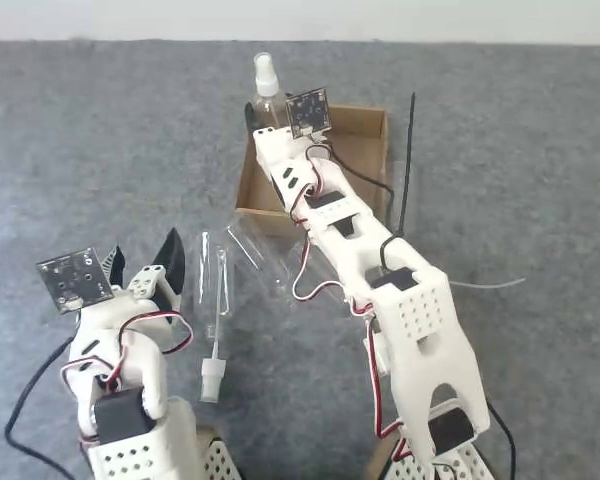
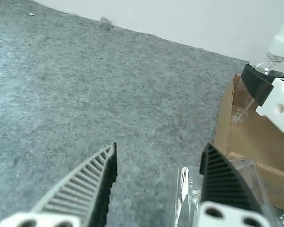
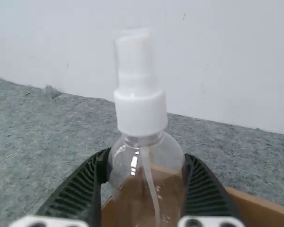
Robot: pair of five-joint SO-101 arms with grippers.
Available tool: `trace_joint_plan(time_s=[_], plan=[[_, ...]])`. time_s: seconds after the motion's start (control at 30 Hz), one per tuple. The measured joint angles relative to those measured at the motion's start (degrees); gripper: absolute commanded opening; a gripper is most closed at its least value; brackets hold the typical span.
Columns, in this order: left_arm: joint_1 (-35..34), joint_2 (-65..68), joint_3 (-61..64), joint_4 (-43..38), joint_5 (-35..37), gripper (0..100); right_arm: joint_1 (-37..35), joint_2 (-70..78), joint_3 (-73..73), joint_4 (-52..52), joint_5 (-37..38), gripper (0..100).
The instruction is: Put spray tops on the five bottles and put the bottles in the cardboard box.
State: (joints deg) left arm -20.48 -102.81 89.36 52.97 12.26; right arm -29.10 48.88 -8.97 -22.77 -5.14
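My right gripper [image 1: 265,120] is shut on a clear bottle [image 1: 269,100] with a white spray top [image 3: 138,94], held upright above the far left corner of the cardboard box [image 1: 365,125]. In the right wrist view the bottle [image 3: 142,158] sits between both black fingers [image 3: 80,189]. My left gripper [image 1: 143,262] stands open at the near left, holding nothing. Three clear bottles without tops [image 1: 215,270] [image 1: 260,250] lie on the grey mat between the arms. A loose spray top [image 1: 213,375] with its tube lies near the left arm's base.
A thin clear tube [image 1: 490,285] lies on the mat right of the right arm. A black strip [image 1: 408,160] sticks up beside the box. In the left wrist view the box [image 2: 244,142] and a lying bottle [image 2: 184,194] are ahead of the open fingers [image 2: 104,175].
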Motion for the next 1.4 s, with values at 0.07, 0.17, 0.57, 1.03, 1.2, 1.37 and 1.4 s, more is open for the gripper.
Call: trace_joint_plan(time_s=[0.07,0.17,0.57,1.03,1.2,1.37,1.4], plan=[[0.0,0.0,0.0,0.0,0.0,27,0.0,0.0,-0.1,0.0,0.0,15.4],[0.0,0.0,0.0,0.0,0.0,27,-0.1,0.0,-0.1,0.0,1.0,24.3],[0.0,0.0,0.0,0.0,0.0,27,-1.6,0.1,2.1,0.3,6.0,26.1],[0.0,0.0,0.0,0.0,0.0,27,-2.1,-10.8,14.9,2.8,6.3,26.1],[0.0,0.0,0.0,0.0,0.0,27,-2.2,-17.0,19.7,6.9,6.3,26.1],[0.0,0.0,0.0,0.0,0.0,27,-2.1,-25.5,26.3,11.8,6.3,26.0],[0.0,0.0,0.0,0.0,0.0,27,-2.1,-27.4,27.8,12.7,6.3,25.9]])
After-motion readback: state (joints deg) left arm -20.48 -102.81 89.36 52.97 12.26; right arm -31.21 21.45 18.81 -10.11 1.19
